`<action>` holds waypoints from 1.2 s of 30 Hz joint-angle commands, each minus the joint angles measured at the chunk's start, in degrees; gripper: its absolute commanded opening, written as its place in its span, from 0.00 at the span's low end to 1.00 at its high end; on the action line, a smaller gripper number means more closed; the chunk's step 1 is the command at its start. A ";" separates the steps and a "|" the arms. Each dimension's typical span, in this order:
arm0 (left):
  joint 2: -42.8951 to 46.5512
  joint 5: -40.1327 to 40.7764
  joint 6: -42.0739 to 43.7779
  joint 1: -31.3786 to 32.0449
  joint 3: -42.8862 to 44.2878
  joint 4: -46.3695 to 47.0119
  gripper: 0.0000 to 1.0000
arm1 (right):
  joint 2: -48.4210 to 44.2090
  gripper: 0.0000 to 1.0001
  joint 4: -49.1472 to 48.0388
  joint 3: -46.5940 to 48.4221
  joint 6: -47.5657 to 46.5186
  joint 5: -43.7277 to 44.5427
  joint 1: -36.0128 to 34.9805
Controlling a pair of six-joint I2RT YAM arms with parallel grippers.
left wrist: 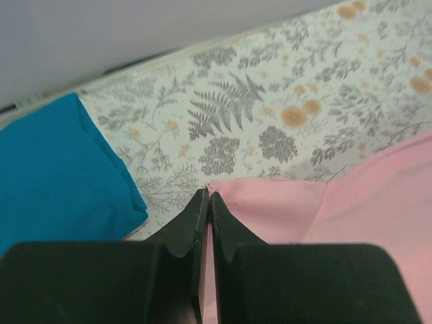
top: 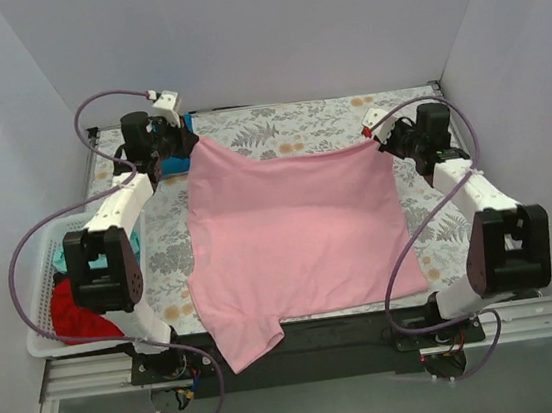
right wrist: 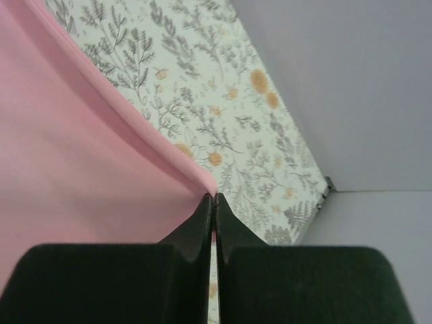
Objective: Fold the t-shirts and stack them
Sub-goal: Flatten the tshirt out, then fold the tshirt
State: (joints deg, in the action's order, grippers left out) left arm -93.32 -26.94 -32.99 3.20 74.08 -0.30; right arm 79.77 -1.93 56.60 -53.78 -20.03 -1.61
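Note:
A pink t-shirt [top: 290,235] is spread over the floral table, its near sleeve hanging over the front edge. My left gripper [top: 191,142] is shut on its far left corner, seen in the left wrist view [left wrist: 208,194] with pink cloth [left wrist: 337,209] between the jaws. My right gripper [top: 379,138] is shut on the far right corner, seen in the right wrist view [right wrist: 214,196] with the pink cloth [right wrist: 74,169] stretched to the left. A folded teal t-shirt [left wrist: 54,175] lies at the far left corner, next to the left gripper.
A white basket [top: 37,296] at the left edge holds a red garment [top: 72,310] and a teal one. The floral tablecloth [top: 286,125] shows behind the shirt. Grey walls close in on the back and both sides.

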 commanded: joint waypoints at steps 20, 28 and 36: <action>-11.73 1.10 11.10 3.04 5.83 0.56 0.00 | 18.50 0.01 -4.75 8.90 -7.91 -0.18 0.20; 4.10 3.38 16.64 5.85 -8.16 -7.51 0.00 | 11.47 0.01 0.96 3.00 -15.20 -2.03 0.46; 12.45 7.16 19.63 8.05 -14.92 -19.21 0.00 | 5.67 0.01 5.80 -4.38 -25.66 -3.00 0.99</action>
State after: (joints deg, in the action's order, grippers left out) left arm -84.05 -22.79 -15.77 10.90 61.84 -12.93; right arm 88.64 0.67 54.68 -72.36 -21.45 -1.34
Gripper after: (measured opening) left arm 0.014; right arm 0.021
